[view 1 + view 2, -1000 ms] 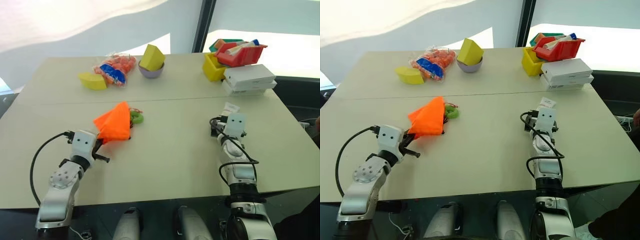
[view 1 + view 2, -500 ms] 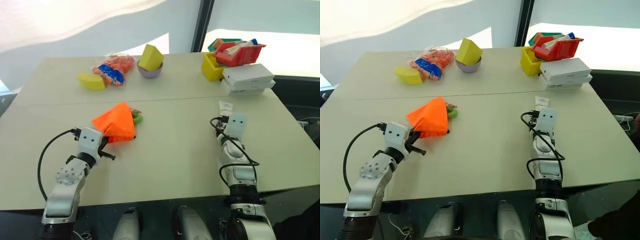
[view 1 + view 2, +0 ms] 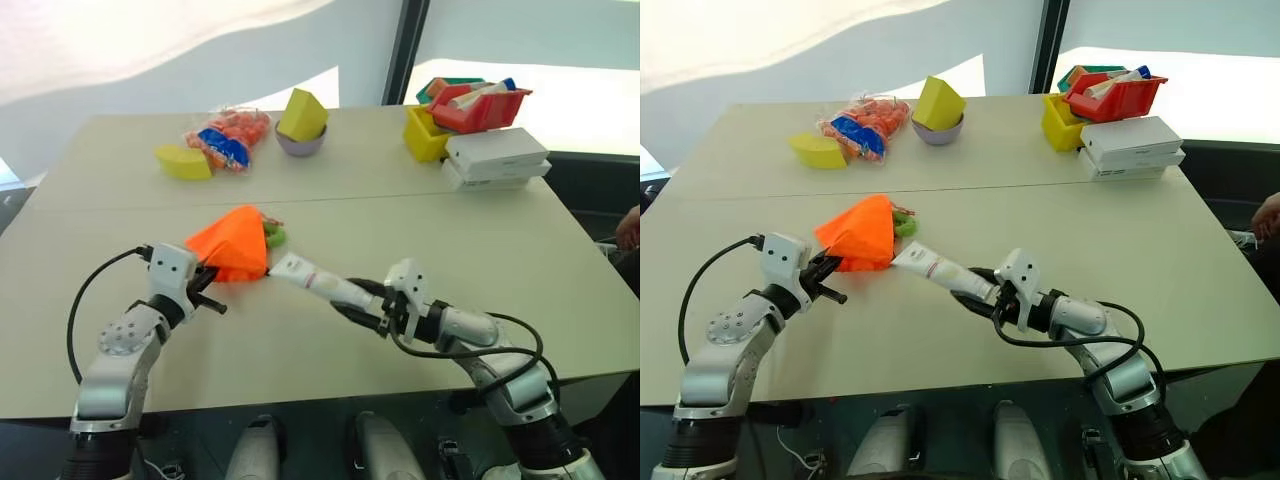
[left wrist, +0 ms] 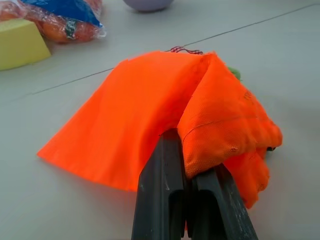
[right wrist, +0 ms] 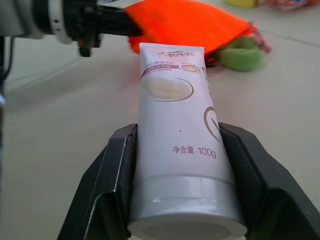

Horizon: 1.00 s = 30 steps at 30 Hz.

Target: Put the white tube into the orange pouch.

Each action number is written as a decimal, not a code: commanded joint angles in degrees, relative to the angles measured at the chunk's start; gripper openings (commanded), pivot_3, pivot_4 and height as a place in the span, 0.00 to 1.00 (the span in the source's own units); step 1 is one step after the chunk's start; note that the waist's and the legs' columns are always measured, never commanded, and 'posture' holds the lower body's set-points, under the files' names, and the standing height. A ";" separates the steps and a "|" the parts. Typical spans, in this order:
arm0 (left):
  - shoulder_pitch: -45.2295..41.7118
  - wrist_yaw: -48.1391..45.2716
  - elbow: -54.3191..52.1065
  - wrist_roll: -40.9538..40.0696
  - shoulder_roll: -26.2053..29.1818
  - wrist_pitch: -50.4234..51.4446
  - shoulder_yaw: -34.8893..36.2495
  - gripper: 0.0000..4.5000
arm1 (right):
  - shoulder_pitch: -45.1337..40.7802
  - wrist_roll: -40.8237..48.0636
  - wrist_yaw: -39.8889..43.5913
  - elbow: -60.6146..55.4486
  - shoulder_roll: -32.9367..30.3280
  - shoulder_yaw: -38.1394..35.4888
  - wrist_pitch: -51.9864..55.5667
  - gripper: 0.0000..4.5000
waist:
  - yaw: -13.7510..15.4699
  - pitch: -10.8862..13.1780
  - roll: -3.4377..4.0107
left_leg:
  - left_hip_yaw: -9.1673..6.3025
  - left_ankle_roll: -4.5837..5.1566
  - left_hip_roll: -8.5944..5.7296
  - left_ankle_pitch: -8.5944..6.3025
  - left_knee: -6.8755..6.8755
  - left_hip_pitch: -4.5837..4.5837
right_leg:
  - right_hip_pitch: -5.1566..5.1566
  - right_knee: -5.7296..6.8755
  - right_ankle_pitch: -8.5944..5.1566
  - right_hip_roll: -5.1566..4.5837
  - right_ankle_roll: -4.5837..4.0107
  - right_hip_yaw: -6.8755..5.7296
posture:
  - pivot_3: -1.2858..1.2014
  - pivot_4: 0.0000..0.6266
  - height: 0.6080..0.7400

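The orange pouch point(image 3: 232, 250) sits bunched on the table left of centre, with a green ball point(image 3: 274, 236) beside its far edge. My left gripper point(image 3: 212, 282) is shut on the pouch's near edge; in the left wrist view the fingers point(image 4: 170, 170) pinch a fold of the orange pouch point(image 4: 145, 110). My right gripper point(image 3: 366, 306) is shut on the white tube point(image 3: 312, 281), holding it by the cap end just above the table. The tube's flat end points at the pouch and is very close to it. In the right wrist view the white tube point(image 5: 177, 125) lies between both fingers.
At the back left lie a clear bag of orange pieces point(image 3: 225, 138) and a yellow wedge point(image 3: 183, 162). A purple bowl point(image 3: 302, 144) holds a yellow block. At the back right are a yellow bin point(image 3: 428, 135), a red bin point(image 3: 480, 108) and white boxes point(image 3: 497, 160). A person's hand point(image 3: 630, 228) shows at the right edge.
My right gripper closed on the white tube at the right of the table, then swung left and nearer with it, turning to point at the pouch. The left gripper kept its hold.
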 commanded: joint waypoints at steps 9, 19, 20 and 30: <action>-6.74 -11.07 7.01 -13.11 8.24 9.60 5.63 0.00 | -6.71 -5.53 0.29 7.29 7.71 5.81 -5.17 0.41 | 0.16 0.01 -0.02 | 0.02 0.00 -0.03 0.00 -0.12 -0.10 | -0.06 -0.07 0.04 -0.01 -0.07 -0.02 | 0.52 0.24 1.00; -8.05 -14.02 8.06 -13.84 10.44 10.42 4.29 0.00 | -7.22 -7.23 0.87 9.29 10.90 6.81 -7.13 0.41 | 0.08 0.03 -0.07 | -0.01 0.00 -0.01 0.00 -0.10 -0.10 | -0.08 -0.03 0.06 -0.01 -0.10 -0.03 | 0.52 0.24 1.00; -7.95 -14.06 7.96 -13.78 10.47 10.37 4.25 0.00 | -7.27 -7.35 0.78 9.49 11.15 6.76 -7.25 0.41 | 0.07 0.03 -0.07 | -0.01 0.00 -0.02 0.00 -0.11 -0.10 | -0.09 -0.04 0.06 -0.01 -0.10 -0.03 | 0.52 0.24 1.00; -4.60 -14.72 4.20 -12.31 11.20 9.13 2.58 0.00 | -6.27 -8.37 -3.16 14.45 14.59 3.51 -9.88 0.41 | 0.06 0.03 -0.07 | 0.01 -0.01 -0.02 0.00 -0.11 -0.10 | -0.10 -0.04 0.06 -0.06 -0.11 -0.02 | 0.52 0.24 1.00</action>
